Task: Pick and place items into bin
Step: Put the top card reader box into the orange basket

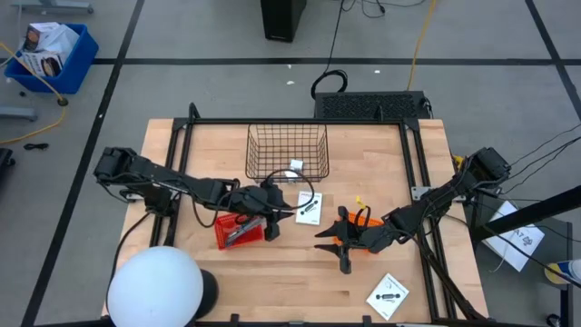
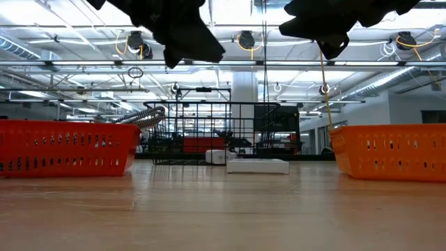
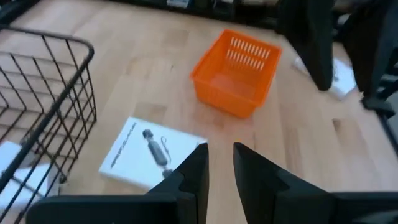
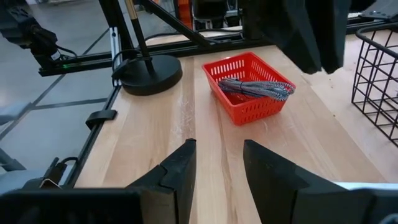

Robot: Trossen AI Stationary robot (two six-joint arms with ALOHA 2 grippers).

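A white card (image 1: 309, 209) with a small black part lies flat mid-table; in the left wrist view the card (image 3: 149, 152) is just ahead of my left gripper (image 3: 219, 149), which hovers above the table, open and holding nothing. A second card (image 1: 388, 295) lies near the front right. A white cube (image 1: 295, 168) sits at the black wire basket's (image 1: 286, 150) near side. A bundle of grey braided cord lies in the red bin (image 4: 252, 87). My right gripper (image 4: 217, 144) hangs open and empty beside the orange bin (image 1: 359, 227), pointing toward the red bin.
A lamp with a white dome (image 1: 154, 286) stands at the front left, its round black base (image 4: 149, 73) on the table. A black frame rail (image 1: 300, 121) runs around the table's far part. Bare wood (image 1: 290, 272) lies between the two small bins.
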